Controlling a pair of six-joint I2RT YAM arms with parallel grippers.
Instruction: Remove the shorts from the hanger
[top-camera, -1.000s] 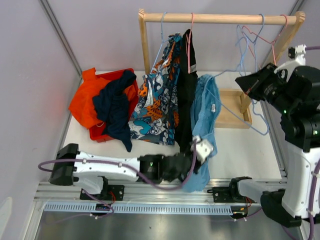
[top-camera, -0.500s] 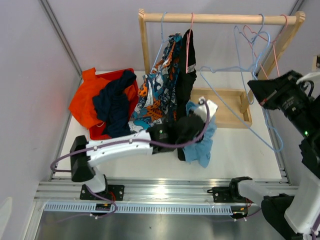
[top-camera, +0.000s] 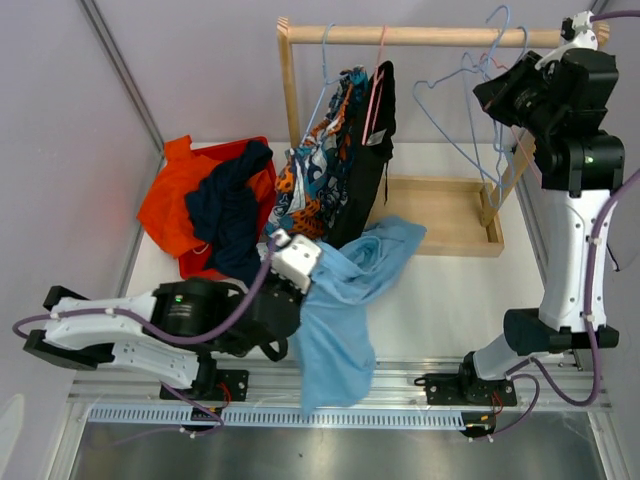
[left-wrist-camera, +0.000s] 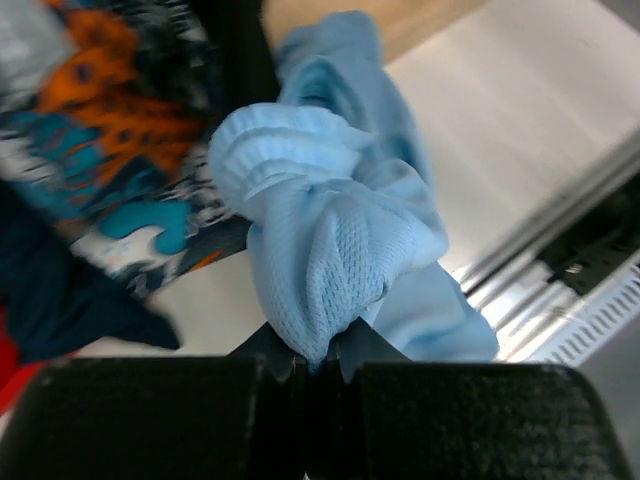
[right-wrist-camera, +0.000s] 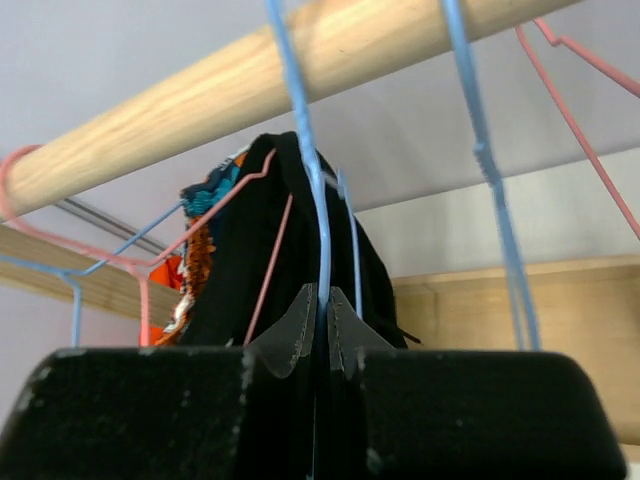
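- Top external view is showing plain orange fabric shorts (top-camera: 165, 205) and navy fabric shorts (top-camera: 228, 215) lying heaped at left;
- left gripper (left-wrist-camera: 318, 365) is pinching light blue mesh shorts (top-camera: 345, 290), trailing over the white table (top-camera: 470, 290);
- right gripper (right-wrist-camera: 320, 300) is clamping a blue wire hanger (right-wrist-camera: 300, 150);
- patterned blue-orange-white shorts (top-camera: 315, 190) and black shorts (top-camera: 365, 170) are hanging, two remaining.

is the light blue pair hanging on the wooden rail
No, the light blue shorts are off the wooden rail, pinched in the left pincer.

Under the wooden rail (top-camera: 440, 37), the gap between the black shorts (top-camera: 368, 150) and the empty hangers (top-camera: 470, 110) stood open; the light blue shorts (top-camera: 340, 300) hung above the near table (top-camera: 450, 300).
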